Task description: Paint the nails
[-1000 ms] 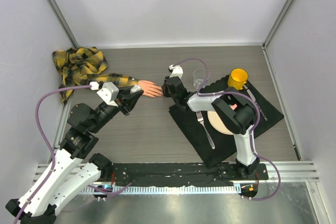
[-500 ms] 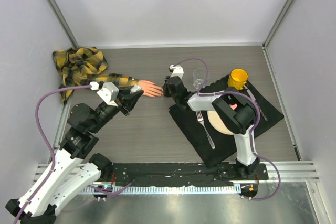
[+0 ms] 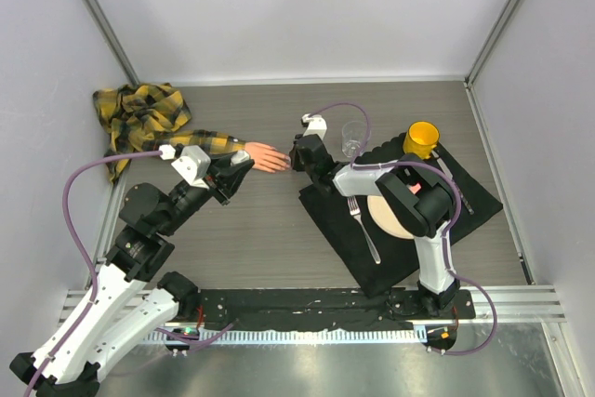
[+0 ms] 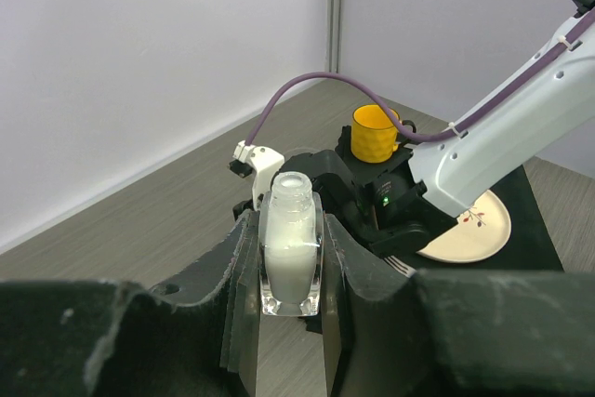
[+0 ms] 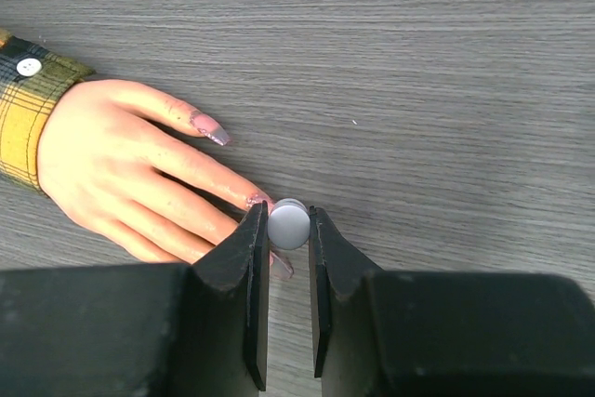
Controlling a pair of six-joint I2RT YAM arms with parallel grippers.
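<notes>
The left gripper (image 4: 290,230) clamps an uncapped polish bottle (image 4: 290,271) upright, while the right gripper (image 5: 287,218) pinches a round grey cap (image 5: 288,227) just beside the nails (image 5: 210,128) of the mannequin hand (image 5: 102,160).

Grey wood-grain table (image 3: 260,230); plain white walls (image 3: 297,6) on three sides, metal posts (image 3: 98,16) in back corners, metal rail (image 3: 521,299) along near edge.

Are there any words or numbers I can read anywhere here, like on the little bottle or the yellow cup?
No words, numbers or brand marks can be read in any view.
The bottle: no label shows.
The yellow cup: plain.
The plate: only a tiny sprig picture, no letters.
The round grey cap: blank.
</notes>
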